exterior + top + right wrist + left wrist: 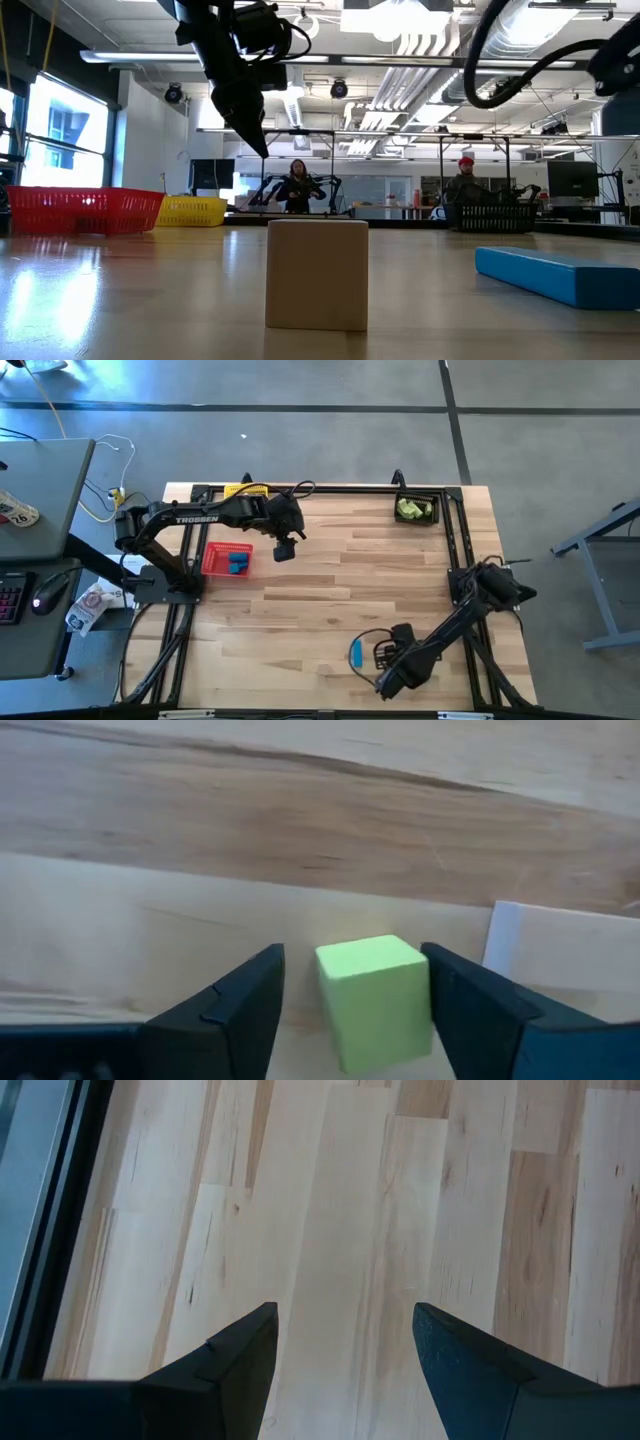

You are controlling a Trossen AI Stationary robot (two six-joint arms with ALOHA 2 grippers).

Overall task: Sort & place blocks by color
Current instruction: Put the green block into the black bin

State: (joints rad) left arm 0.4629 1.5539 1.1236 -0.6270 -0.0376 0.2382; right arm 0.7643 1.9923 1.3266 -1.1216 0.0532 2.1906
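High view first: I see the pale plank desk [330,580] filling the middle of the frame. The red basket [226,559] at centre left holds blue blocks [238,563], the black basket [419,507] at upper right holds green pieces [411,510], and a yellow basket [245,490] sits at the top edge. A blue bar [355,652] lies at lower centre. The left gripper [285,549] hovers just right of the red basket, fingers spread and empty over bare wood. The right gripper [350,995] is low at lower centre, fingers spread either side of a light green cube [377,1000], not touching it. A tan cube [317,273] stands upright in the low view's centre.
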